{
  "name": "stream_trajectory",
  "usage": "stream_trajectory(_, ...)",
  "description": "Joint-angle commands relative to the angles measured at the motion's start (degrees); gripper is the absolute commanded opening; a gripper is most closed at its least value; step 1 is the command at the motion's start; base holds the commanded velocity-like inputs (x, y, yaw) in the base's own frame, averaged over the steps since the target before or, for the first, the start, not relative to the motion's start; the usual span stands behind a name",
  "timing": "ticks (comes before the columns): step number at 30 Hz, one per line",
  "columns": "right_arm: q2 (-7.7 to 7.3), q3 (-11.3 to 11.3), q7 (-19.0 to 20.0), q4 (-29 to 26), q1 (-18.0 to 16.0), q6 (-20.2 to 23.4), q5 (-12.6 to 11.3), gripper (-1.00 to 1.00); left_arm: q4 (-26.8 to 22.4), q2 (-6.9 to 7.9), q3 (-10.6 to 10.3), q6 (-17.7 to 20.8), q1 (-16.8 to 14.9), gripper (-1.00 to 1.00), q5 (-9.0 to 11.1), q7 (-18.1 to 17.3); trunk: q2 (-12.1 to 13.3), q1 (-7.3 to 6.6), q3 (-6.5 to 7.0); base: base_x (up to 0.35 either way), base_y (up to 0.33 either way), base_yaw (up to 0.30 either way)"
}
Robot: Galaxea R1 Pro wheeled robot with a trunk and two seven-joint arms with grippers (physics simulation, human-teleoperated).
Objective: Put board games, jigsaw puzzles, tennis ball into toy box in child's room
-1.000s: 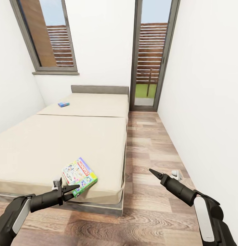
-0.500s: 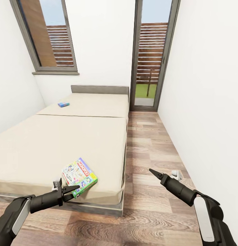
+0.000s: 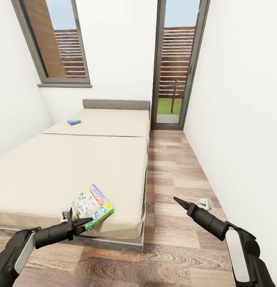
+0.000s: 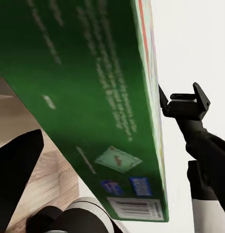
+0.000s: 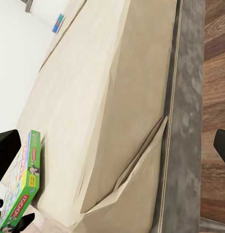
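A: Two board games are lying on the bed (image 3: 75,159), which is taking up the left of the room, its grey headboard at the far wall.

B: Which ones?

A: The Monopoly box (image 3: 92,205) is sitting at the near right corner of the mattress. The small blue box (image 3: 74,121) is resting well apart from it, on the far section near the headboard.

B: And the arms?

A: The left gripper (image 3: 81,224) is reaching at the near edge of the Monopoly box, its fingers spread on either side of the box's green edge (image 4: 98,111). The right gripper (image 3: 180,202) is hovering over the wood-plank floor (image 3: 174,167) to the right of the bed, fingers spread wide open.
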Motion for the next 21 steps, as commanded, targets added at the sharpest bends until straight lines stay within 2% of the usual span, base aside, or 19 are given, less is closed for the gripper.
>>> stream_trajectory(1, 0.06, -0.2, 0.3, 0.0, -0.1, 0.4, 0.1, 1.00, 0.0, -0.02, 0.1, -0.6, -0.4, -1.00, 1.8, 0.0, 0.0, -0.01, -0.04, 0.000, 0.000, 0.000)
stream_trajectory(10, 0.06, -0.2, 0.3, 0.0, 0.0, 0.4, 0.0, 1.00, 0.0, -0.02, 0.1, -0.6, -0.4, -1.00, 1.8, -0.1, 0.0, -0.01, -0.04, 0.000, 0.000, 0.000)
stream_trajectory(21, 0.06, -0.2, 0.3, 0.0, 0.0, 0.4, 0.1, 1.00, 0.0, -0.03, 0.1, -0.6, -0.4, -1.00, 1.8, -0.1, 0.5, -0.49, 2.36, 0.000, 0.000, 0.000)
